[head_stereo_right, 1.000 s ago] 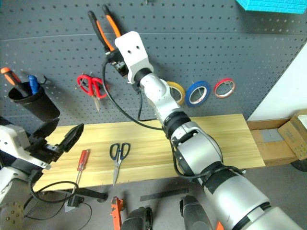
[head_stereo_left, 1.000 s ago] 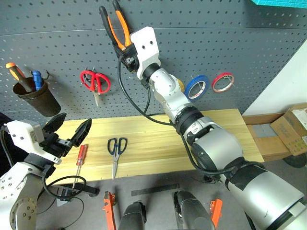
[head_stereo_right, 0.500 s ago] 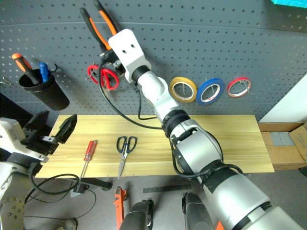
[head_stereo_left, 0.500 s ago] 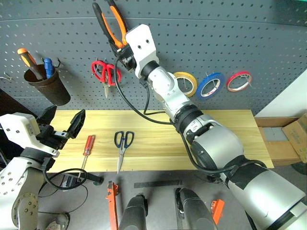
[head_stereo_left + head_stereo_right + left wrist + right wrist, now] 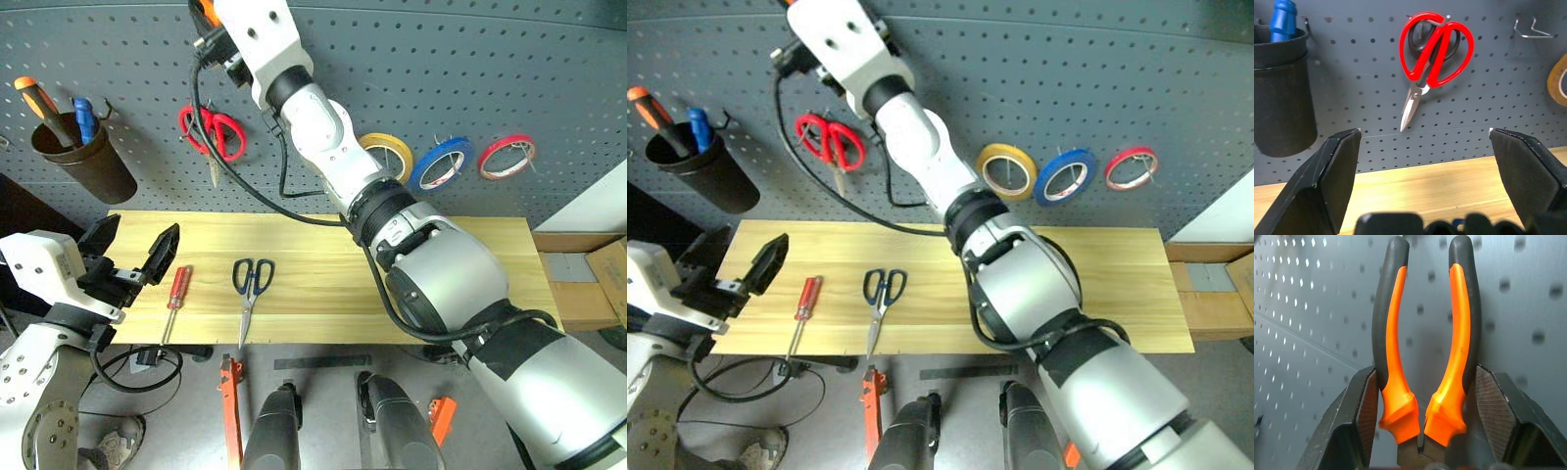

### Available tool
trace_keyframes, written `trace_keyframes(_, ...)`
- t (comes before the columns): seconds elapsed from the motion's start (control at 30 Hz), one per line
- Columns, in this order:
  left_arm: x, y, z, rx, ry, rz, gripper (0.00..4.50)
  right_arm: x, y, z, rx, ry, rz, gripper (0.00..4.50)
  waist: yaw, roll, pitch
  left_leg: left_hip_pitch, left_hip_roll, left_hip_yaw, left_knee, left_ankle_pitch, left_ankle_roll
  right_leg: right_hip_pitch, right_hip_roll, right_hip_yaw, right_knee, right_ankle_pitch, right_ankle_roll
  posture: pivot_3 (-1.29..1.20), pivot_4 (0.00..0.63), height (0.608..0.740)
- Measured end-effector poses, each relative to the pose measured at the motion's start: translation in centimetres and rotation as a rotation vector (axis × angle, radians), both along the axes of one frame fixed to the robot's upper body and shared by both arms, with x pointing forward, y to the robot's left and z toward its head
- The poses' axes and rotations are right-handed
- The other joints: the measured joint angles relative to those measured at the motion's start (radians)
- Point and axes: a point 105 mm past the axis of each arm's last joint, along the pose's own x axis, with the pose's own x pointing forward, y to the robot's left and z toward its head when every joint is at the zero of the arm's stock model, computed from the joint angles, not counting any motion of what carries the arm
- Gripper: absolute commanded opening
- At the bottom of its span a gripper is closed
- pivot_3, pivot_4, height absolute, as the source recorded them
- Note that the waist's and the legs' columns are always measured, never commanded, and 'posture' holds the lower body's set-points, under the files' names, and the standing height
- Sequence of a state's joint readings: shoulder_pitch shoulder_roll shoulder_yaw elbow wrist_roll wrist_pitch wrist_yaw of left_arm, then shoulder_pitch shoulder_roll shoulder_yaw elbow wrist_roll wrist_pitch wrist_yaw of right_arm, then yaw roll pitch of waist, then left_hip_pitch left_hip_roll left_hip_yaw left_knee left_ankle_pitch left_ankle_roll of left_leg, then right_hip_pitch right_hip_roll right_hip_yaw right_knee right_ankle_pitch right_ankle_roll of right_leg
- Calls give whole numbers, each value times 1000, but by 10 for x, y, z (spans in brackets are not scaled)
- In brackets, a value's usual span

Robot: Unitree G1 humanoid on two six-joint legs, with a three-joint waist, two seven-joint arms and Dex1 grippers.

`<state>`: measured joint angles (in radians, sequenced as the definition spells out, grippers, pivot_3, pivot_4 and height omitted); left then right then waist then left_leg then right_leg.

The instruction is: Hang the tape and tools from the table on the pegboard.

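My right gripper (image 5: 1422, 431) is shut on the pliers (image 5: 1395, 333), whose orange-and-black handles point away from the wrist, close in front of the dark grey pegboard (image 5: 490, 59). In the head views this gripper (image 5: 211, 34) is high up against the board. The yellow tape (image 5: 387, 155) hangs on the pegboard. Dark blue-handled scissors (image 5: 250, 282) and a red-handled screwdriver (image 5: 176, 292) lie on the wooden table (image 5: 313, 294). My left gripper (image 5: 132, 247) is open and empty, held above the table's left end beside the screwdriver.
Red-handled scissors (image 5: 211, 127), a blue roll (image 5: 441, 162) and a red roll (image 5: 506, 155) hang on the pegboard. A black cup (image 5: 83, 164) with screwdrivers hangs at the left. An empty hook (image 5: 1530, 29) shows near the red scissors. Cardboard boxes (image 5: 607, 279) stand at the right.
The right arm has lifted the pliers higher up the pegboard and rolled its wrist. The left gripper stays open in about the same place. The camera has tilted.
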<state>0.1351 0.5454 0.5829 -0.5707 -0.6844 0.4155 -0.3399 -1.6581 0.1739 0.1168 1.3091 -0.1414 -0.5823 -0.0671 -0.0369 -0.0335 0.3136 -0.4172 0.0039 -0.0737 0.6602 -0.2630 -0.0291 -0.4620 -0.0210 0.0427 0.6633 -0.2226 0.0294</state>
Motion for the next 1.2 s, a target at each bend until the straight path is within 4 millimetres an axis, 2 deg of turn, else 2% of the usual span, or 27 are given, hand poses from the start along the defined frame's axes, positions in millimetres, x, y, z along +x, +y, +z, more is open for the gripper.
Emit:
trace_keyframes(0.1, 1, 0, 1, -1, -5, 1, 4500, -2, 4, -8, -55, -55, -36, 2400, 5, 0, 0, 0, 0, 0, 0, 0, 0, 0, 0, 0, 0, 0, 0, 124, 332, 740)
trace_keyframes(0.27, 1, 0, 3, -1, -10, 3, 4500, 7, 3, -49, -200, -115, -147, 2399, 8, 0, 0, 0, 0, 1, 1, 3, -5, 1, 0, -2, 1, 0, 0, 132, 338, 740)
trace_keyframes(0.33, 1, -1, 3, -2, -9, 5, 4500, 9, 3, -57, -242, -143, -178, 2399, 8, -1, 1, 0, 0, 1, 0, 3, -6, 1, 1, -2, 1, 0, 0, 131, 338, 740)
trace_keyframes(0.63, 3, -3, 7, -8, -22, -1, 4500, 23, -21, -51, -221, -147, -276, 2399, 8, -1, 3, 0, 1, 1, 0, 4, -7, 1, 2, -3, 1, 0, -1, 119, 331, 740)
trace_keyframes(0.73, 3, -5, 6, -13, -17, -10, 4500, 32, -32, -51, -176, -82, -302, 2399, 8, -1, 3, 0, 2, 1, 0, 4, -7, 1, 2, -3, 1, 0, -1, 112, 331, 740)
trace_keyframes(1.03, 7, -12, 8, -17, -19, -39, 4500, 49, -50, -84, -123, 92, -308, 2397, 10, -1, 3, 2, 2, -1, 2, 9, -10, 5, 4, -5, 1, 4, -4, 86, 326, 740)
trace_keyframes(1.2, 9, -14, 11, -16, -32, -53, 4500, 54, -59, -96, -110, 132, -335, 2397, 10, -1, 3, 2, 5, -1, 2, 11, -11, 5, 12, -5, 1, 7, -7, 80, 324, 740)
